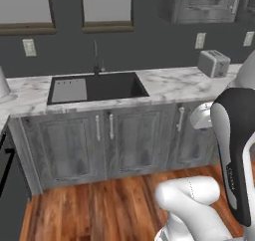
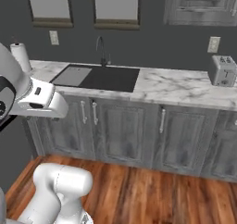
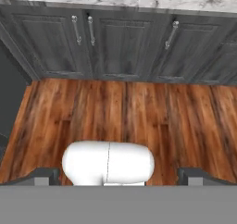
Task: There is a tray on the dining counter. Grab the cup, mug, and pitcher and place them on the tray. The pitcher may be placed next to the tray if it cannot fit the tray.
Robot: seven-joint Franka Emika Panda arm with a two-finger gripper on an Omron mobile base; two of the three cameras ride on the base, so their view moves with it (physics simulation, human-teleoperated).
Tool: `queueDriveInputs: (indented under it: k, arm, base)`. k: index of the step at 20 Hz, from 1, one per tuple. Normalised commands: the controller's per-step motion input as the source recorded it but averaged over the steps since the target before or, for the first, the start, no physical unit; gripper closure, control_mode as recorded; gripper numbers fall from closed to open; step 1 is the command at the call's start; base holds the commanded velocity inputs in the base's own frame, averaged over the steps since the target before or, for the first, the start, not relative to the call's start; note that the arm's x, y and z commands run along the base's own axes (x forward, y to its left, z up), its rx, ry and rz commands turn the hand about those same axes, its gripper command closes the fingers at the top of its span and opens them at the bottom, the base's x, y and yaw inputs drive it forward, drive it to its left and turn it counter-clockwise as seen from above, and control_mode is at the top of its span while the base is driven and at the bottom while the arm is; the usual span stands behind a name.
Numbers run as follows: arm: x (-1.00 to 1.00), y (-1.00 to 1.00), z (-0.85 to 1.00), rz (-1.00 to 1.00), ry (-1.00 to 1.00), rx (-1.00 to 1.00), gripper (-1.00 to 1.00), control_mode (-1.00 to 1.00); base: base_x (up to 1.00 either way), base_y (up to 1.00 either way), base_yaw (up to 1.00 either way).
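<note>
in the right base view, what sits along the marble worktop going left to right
paper towel roll → black sink with its faucet behind it → bare stretch of the marble worktop → grey toaster

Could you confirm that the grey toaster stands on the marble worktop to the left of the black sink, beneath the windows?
Not quite: the toaster stands on the marble worktop to the right of the sink, not the left. Both base views show it; it is grey, as you said.
</note>
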Motion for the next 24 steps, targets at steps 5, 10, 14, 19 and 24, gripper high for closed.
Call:
queueDriveInputs:
  k: [5,10,14,19,24]
  arm:
    - [0.0,0.0,0.0,0.0,0.0,0.0,-1.0,1.0]
    - [0.0,0.0,0.0,0.0,0.0,0.0,-1.0,1.0]
    - [0.0,0.0,0.0,0.0,0.0,0.0,-1.0,1.0]
    - [0.0,0.0,0.0,0.0,0.0,0.0,-1.0,1.0]
    - [0.0,0.0,0.0,0.0,0.0,0.0,-1.0,1.0]
  base:
    - [0.82,0.0,0.0]
    - [0.19,-0.63,0.0]
    - [0.0,-1.0,0.02]
    - [0.0,-1.0,0.0]
    - [0.01,-1.0,0.0]
